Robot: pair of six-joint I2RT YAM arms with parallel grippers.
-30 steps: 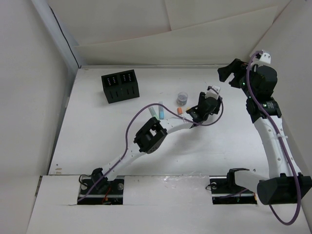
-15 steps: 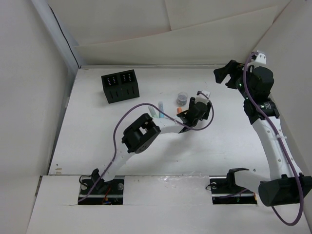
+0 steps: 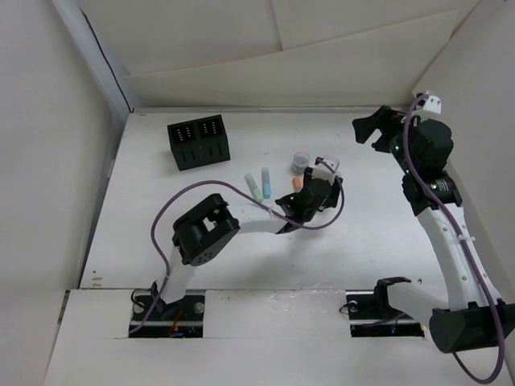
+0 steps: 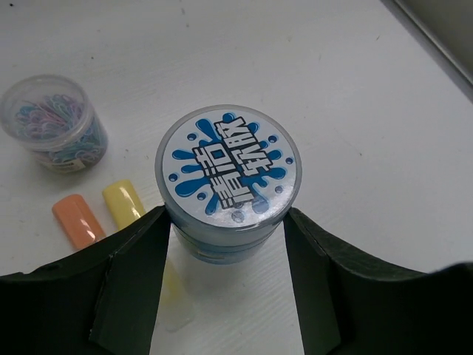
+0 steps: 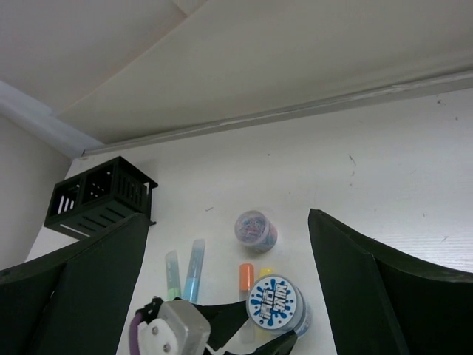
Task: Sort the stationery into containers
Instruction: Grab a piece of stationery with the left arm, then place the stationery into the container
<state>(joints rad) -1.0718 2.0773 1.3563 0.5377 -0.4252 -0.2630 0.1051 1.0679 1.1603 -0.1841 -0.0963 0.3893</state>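
The left pincer (image 4: pixel 225 216) is clamped on a blue-labelled tub (image 4: pixel 228 166) at the middle of the bench (image 3: pixel 161 225). It sits just beside the yellow marker (image 4: pixel 126 203) and orange marker (image 4: pixel 77 220), with the clip jar (image 4: pixel 53 122) near them. The green marker (image 3: pixel 253 186) and blue marker (image 3: pixel 265 182) lie further left. The organizer (image 3: pixel 199 142) stands near the far-left corner, its compartments too dark to read. The right pincer (image 5: pixel 228 222) hangs spread apart by the far-right corner.

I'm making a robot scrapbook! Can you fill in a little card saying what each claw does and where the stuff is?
left gripper: shut on round tub, blue splash lid
right gripper: open, empty
green marker, light blue marker: flat, side by side
orange marker, yellow marker: flat, side by side
clip cup: upright near orange marker
organizer: stands apart, far left
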